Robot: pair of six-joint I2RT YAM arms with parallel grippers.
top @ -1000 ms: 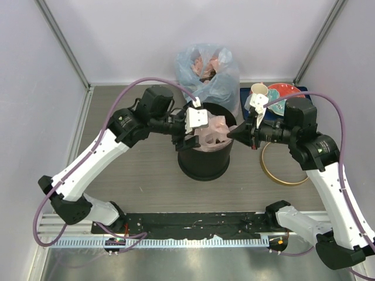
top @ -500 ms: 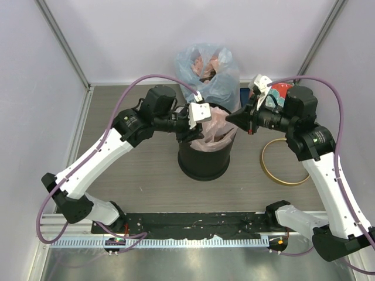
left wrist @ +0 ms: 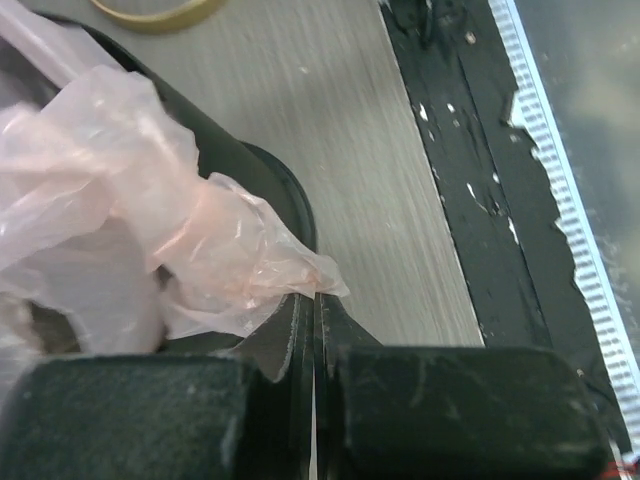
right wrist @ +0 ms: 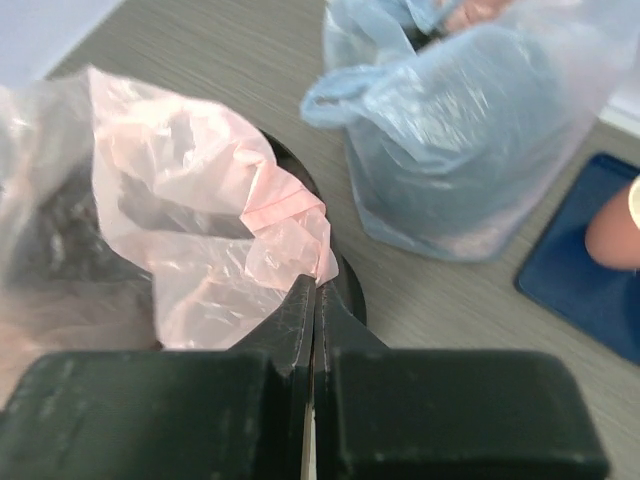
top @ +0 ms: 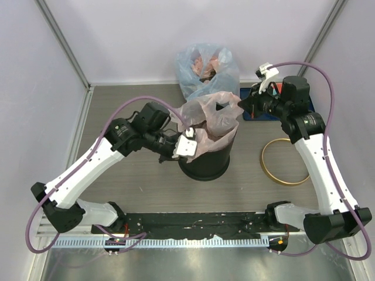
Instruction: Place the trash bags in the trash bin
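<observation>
Top view: the pink bag (top: 212, 116) billows up out of the black bin (top: 205, 168) on the table (top: 246, 178). The left claw (top: 183, 147) pinches the bag's edge at the bin's 8 o'clock, the right claw (top: 241, 106) at 2 o'clock.
Left wrist: jaws pressed together on a pink fold beside the bin's wall.
Right wrist: jaws clamped on pink film, with a bluish bag (right wrist: 480, 130) at 1 o'clock.

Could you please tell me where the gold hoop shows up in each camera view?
Top external: gold hoop lies on the table, right of the black bin.
Left wrist: gold hoop at the top edge, cropped.
Right wrist: not in view.
Shared landmark: the pink bag, in all three.
</observation>
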